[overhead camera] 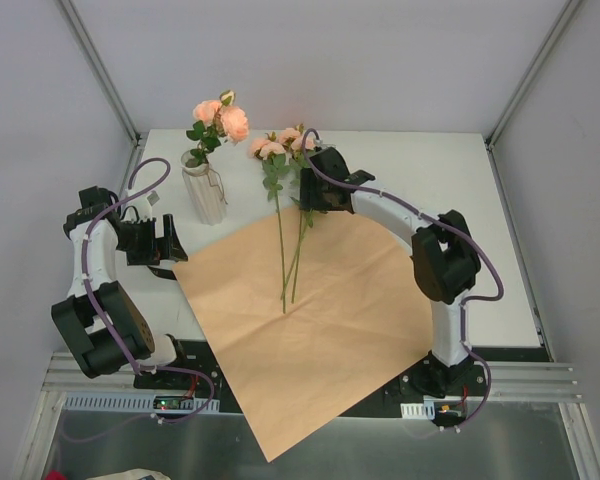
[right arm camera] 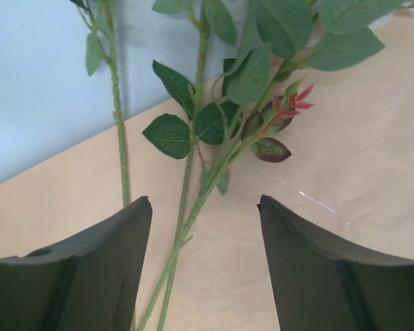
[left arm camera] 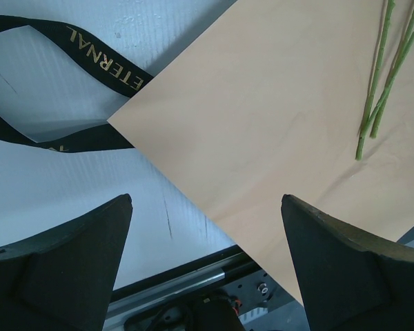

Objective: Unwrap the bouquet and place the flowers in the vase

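The bouquet is undone: its paper lies flat, tan side up, and loose flowers lie on it with their stems pointing toward me. The whitish vase stands at the back left and holds roses. My right gripper hangs open over the leafy part of the stems; they pass between its fingers without touching them. My left gripper is open and holds nothing at the paper's left corner. The black ribbon lies on the table beside that corner.
The paper's near corner hangs over the table's front edge and the metal rail. Grey walls and frame posts close in the white table at the back and sides.
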